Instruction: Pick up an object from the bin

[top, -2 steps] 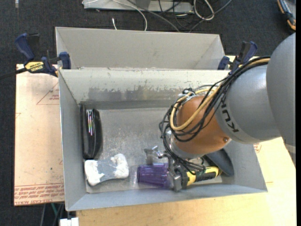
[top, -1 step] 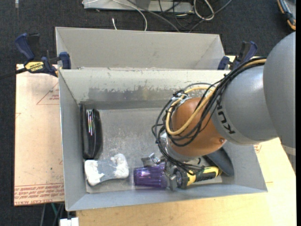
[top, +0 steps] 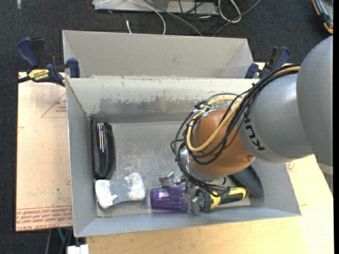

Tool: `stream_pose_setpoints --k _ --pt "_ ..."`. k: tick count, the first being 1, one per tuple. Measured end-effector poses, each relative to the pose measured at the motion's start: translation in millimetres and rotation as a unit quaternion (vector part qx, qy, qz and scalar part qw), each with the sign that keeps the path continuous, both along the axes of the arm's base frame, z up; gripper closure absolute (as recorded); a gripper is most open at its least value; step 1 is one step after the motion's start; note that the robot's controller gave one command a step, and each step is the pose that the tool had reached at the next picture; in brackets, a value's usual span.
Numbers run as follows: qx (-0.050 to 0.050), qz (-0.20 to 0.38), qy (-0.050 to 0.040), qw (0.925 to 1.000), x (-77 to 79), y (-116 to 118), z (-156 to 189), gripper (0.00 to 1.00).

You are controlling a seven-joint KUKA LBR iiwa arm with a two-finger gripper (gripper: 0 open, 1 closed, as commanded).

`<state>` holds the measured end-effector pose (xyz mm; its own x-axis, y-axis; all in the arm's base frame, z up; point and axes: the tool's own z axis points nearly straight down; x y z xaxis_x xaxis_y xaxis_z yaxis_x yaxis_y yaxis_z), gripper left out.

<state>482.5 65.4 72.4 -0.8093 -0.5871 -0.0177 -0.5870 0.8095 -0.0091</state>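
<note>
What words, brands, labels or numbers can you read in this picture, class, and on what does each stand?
"KU": dark letters on the grey arm; the rest of the word is hidden.
Black oval thing, white lump, purple thing and yellow-and-black tool: no text can be read on any of them.
</note>
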Motion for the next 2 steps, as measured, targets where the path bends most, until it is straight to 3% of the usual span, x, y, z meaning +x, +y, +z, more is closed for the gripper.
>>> stream_pose_setpoints --k 1,2 --pt "0.0 0.0 0.0056 1.0 -3.3 1 43 1.0" --pt "0.0 0.0 0.0026 1.0 -1.7 1 84 1.0"
